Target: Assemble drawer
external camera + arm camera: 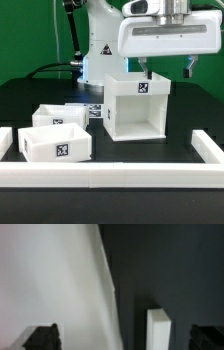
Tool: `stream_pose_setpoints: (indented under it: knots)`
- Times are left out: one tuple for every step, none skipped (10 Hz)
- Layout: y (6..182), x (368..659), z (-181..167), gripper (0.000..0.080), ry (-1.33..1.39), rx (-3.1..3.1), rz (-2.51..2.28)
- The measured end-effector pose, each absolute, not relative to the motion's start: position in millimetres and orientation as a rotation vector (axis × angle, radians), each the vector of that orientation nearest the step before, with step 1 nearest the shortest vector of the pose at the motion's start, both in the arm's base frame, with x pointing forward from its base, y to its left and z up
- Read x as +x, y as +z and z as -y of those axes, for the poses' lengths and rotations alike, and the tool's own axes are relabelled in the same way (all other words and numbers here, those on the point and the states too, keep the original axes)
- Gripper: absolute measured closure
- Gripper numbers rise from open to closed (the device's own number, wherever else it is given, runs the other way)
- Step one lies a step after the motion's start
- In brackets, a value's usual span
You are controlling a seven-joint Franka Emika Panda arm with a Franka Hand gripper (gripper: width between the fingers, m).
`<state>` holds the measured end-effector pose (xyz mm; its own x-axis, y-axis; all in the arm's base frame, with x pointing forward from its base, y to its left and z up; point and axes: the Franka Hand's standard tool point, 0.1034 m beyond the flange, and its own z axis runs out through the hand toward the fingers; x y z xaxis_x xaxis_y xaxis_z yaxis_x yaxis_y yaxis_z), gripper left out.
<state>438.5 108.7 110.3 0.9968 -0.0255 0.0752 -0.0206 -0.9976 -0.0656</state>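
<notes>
The white boxy drawer housing (137, 108) stands upright mid-table, its open side facing the camera and a tag on its top front wall. Two small open-top trays lie at the exterior view's left: the front tray (57, 145) and one behind it (62, 116). My gripper (167, 68) hangs just above the housing's right top edge, open and empty, one finger on each side of the right wall. In the wrist view my gripper (125, 338) shows dark fingertips (41, 338) far apart, with a white wall edge (157, 328) of the housing between them.
Long low white border rails run along the table's front (110, 178) and at the right (206, 150). The table top is black. The robot base (100, 45) and cables stand behind the housing.
</notes>
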Motion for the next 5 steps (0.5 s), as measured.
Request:
stream_pose_setpoints:
  knots:
    - [105.1,434.6,-110.8,0.015,-0.113,-3.074,-0.021]
    - [106.6,436.3,-110.2,0.015,-0.118,-3.073,-0.025]
    - [106.5,436.2,-110.3,0.015,-0.117,-3.073,-0.025]
    - [105.1,436.6,-108.6,0.015,-0.119,-3.073,-0.001]
    - [100.6,437.2,-101.2,0.015,-0.126,-3.071,0.05]
